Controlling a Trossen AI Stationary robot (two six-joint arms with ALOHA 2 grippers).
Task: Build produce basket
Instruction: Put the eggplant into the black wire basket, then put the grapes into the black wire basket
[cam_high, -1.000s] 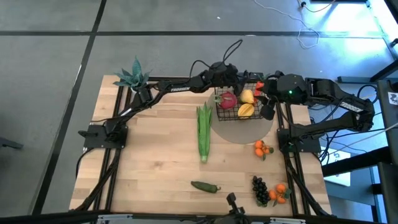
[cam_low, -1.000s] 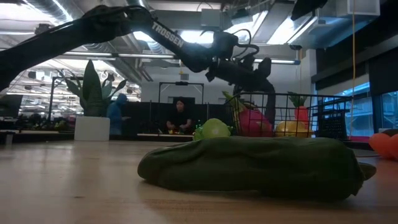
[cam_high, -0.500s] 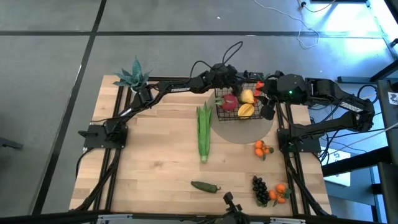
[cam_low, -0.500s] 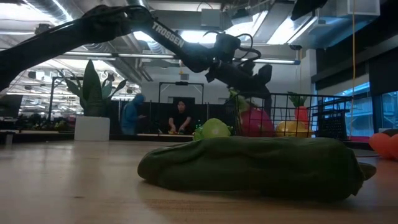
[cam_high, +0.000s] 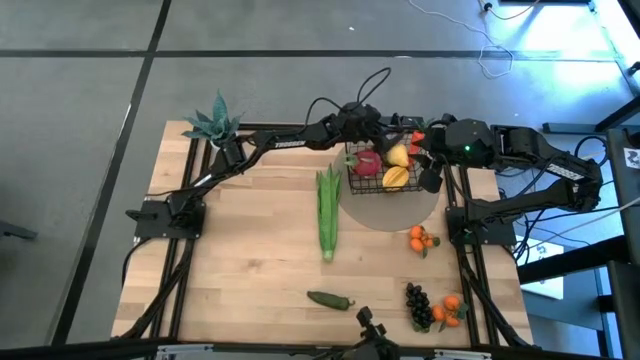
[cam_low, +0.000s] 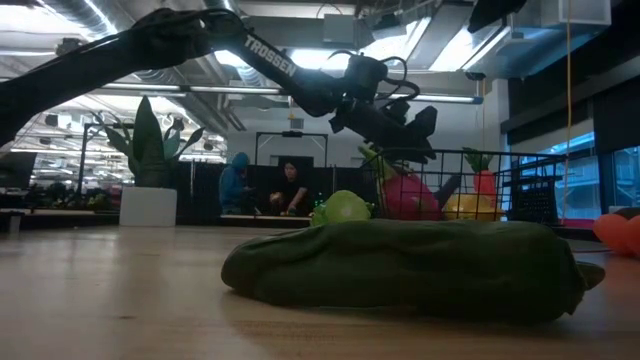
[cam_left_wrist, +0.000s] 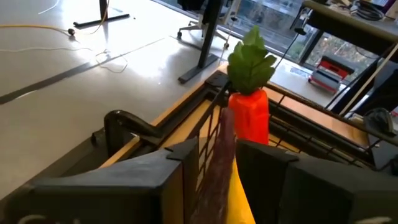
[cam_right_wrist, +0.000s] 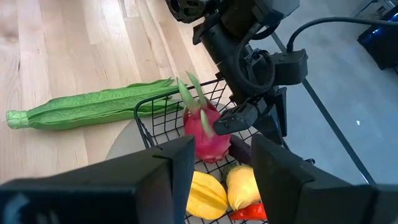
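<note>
The black wire basket (cam_high: 350, 181) stands on a grey round mat near the table's far right. It holds the red dragon fruit (cam_high: 367, 160), lemon (cam_high: 398, 154), mango (cam_high: 396, 177), carrot (cam_left_wrist: 250, 118) and the purple eggplant (cam_right_wrist: 240, 148), which leans among them. My left gripper (cam_right_wrist: 252, 122) hovers open just above the basket's far side, over the eggplant. My right gripper (cam_high: 430, 176) waits open at the basket's right side. The corn (cam_high: 328, 212) lies left of the basket.
The green pepper (cam_high: 330, 299) lies near the table's near edge, with the dark grapes (cam_high: 419, 305) and oranges (cam_high: 452, 308) to its right. More oranges (cam_high: 422, 239) sit near the mat. A potted plant (cam_high: 212, 123) stands at the far left corner. People move in the room behind.
My left gripper has come down slightly above the basket and tipped more level, and it has drawn slightly toward the far edge. The eggplant it held now leans inside the basket. My right arm has kept still.
</note>
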